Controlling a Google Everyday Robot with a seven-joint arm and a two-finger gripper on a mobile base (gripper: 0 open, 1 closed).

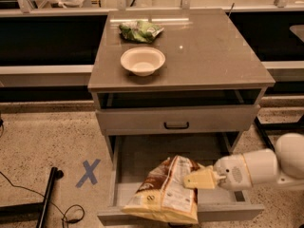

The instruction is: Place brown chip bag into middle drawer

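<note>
Jaws seemingly pinch the brown chip bag [166,194] at its three o'clock edge; the gripper [192,180] hovers over the open drawer [223,212].

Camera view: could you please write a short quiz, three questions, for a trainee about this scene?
1. True or false: the bowl stands on the cabinet top.
2. Where is the end effector? A: above the bowl. B: at the right side of the chip bag, over the open drawer. C: on the cabinet top.
3. Fill in: the small bag behind the bowl is ___.
Key: 1 true; 2 B; 3 green.
</note>
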